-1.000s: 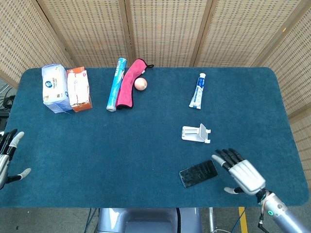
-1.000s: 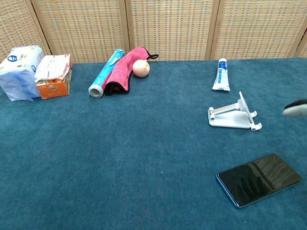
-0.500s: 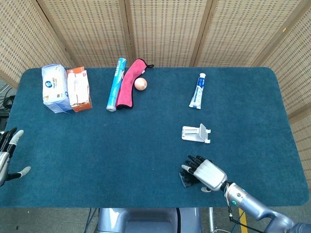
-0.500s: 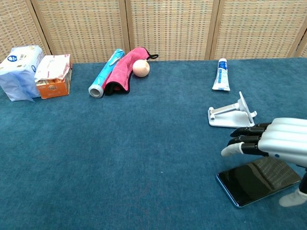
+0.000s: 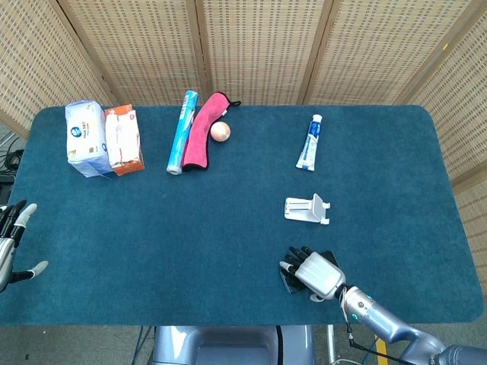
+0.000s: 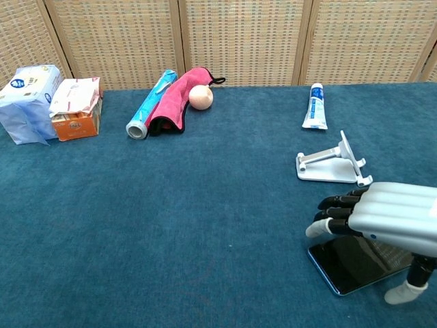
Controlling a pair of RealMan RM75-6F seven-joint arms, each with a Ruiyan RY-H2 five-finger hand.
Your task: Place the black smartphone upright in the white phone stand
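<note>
The black smartphone (image 6: 349, 264) lies flat on the blue table near the front right, mostly covered in the head view, where only its left end and far right corner (image 5: 288, 281) show. My right hand (image 6: 384, 217) hovers just over it, fingers stretched along its top and thumb hanging at its near edge; it holds nothing. I see the same hand (image 5: 313, 269) from above. The white phone stand (image 6: 332, 166) sits empty just behind the phone, also visible as the stand (image 5: 307, 208) in the head view. My left hand (image 5: 11, 245) stays at the table's left edge, fingers apart.
Along the back stand a white tissue pack (image 5: 85, 138), an orange pack (image 5: 124, 140), a blue roll (image 5: 182, 131), a pink cloth (image 5: 202, 131) with a small peach ball (image 5: 220, 131), and a toothpaste tube (image 5: 309, 143) behind the stand.
My right hand has swung in from the right of the phone to above it, then crept a little further left and lower. The phone and stand have not moved.
</note>
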